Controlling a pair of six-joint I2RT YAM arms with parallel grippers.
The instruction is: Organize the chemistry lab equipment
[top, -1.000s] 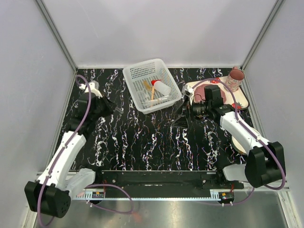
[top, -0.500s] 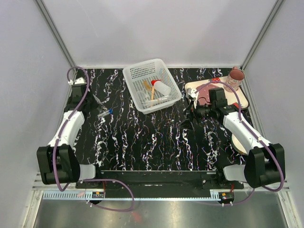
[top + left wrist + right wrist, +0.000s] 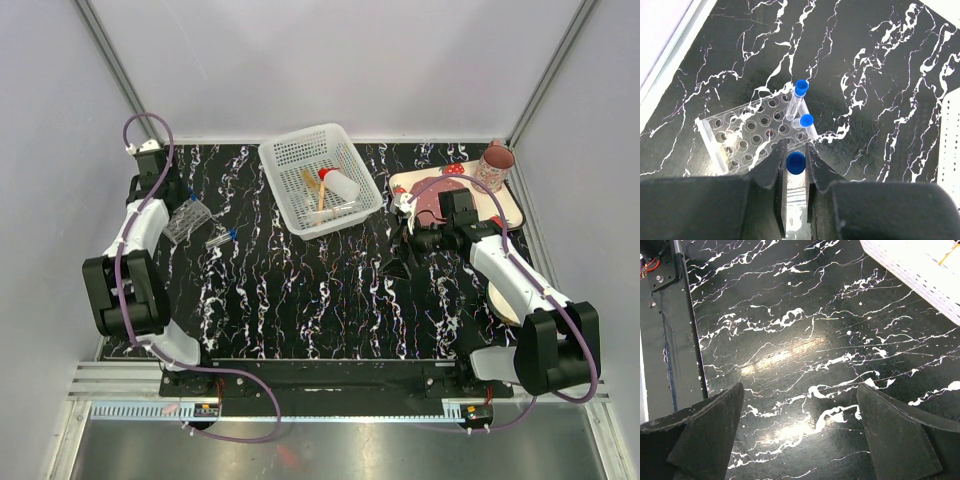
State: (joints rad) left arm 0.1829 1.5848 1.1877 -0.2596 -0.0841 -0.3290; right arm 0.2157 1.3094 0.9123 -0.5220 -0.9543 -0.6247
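Top view: left arm [image 3: 140, 225] folded back along the left wall, its wrist over the clear tube rack [image 3: 190, 218] at the far left of the black marbled table [image 3: 300, 300]. Two loose blue-capped tubes [image 3: 220, 238] lie just beside the rack, on its right. White basket [image 3: 290, 155] at far centre holds the red-capped squeeze bottle [image 3: 338, 184] and the orange sticks [image 3: 312, 190]. Right gripper [image 3: 398, 265] hangs low over bare table, right of the basket, near the strawberry-print tray [image 3: 505, 210] with the pink plate [image 3: 430, 195] and pink mug [image 3: 495, 165]. Cream bowl [image 3: 505, 300] partly hidden under the right arm. Left wrist view: left gripper [image 3: 795, 156] clamped on a held tube [image 3: 796, 163], blue cap up between the fingertips, body running down between the fingers. Rack below and to the left; two other tubes stand in holes at its right end. Right wrist view: right gripper spread wide, fingers [image 3: 705, 430] well apart, nothing between them, only marbled table beneath. Basket corner shows at top right, a black rail [image 3: 665, 315] at left.
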